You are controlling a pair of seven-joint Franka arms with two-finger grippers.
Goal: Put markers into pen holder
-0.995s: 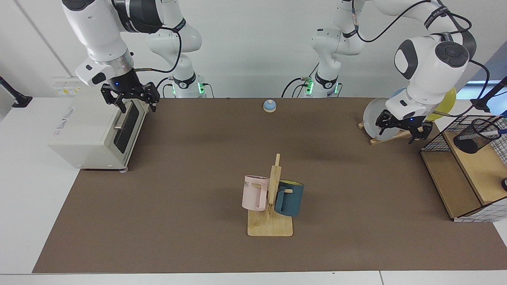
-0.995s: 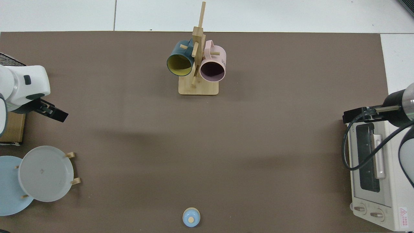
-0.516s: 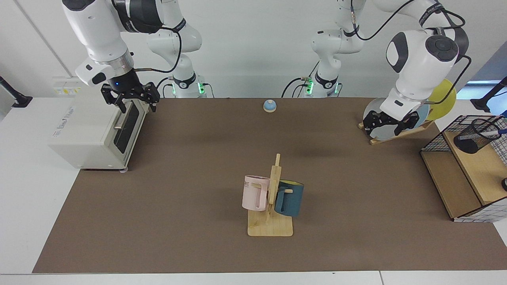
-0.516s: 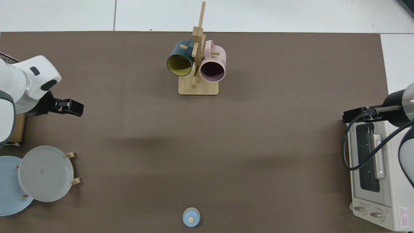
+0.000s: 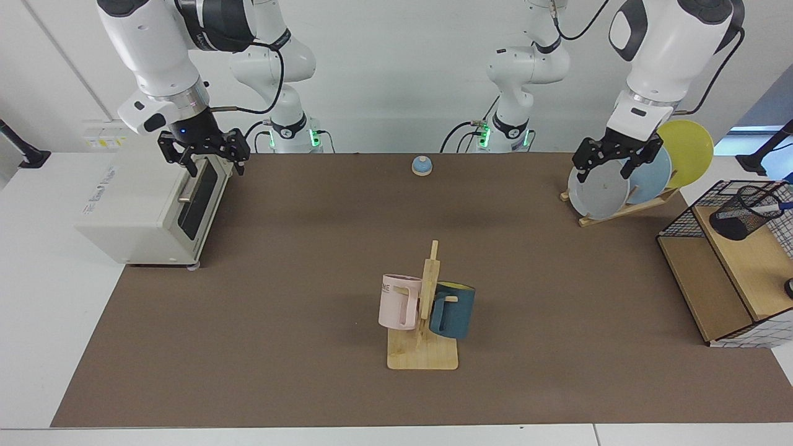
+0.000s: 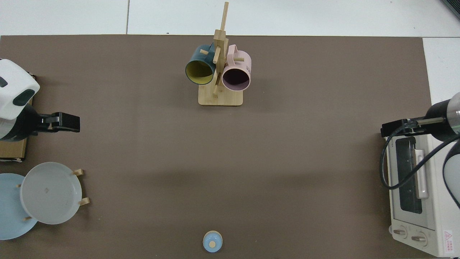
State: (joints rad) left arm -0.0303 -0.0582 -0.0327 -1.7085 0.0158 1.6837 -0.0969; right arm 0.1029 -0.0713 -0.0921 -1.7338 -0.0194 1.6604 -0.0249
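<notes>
Black mesh holder point(image 5: 741, 217) now sits well below and aside of the left pincer point(image 5: 612, 160), which has risen from the basket point(image 5: 681, 218) open and empty, leaving the marker point(image 5: 770, 207) in the holder, seemingly done; the right pincer point(image 5: 204, 152) waits open over the oven point(image 5: 133, 207).

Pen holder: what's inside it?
A white marker pokes from the pen holder, on the basket's wooden shelf. Mesh hides its lower end and anything else inside.
</notes>
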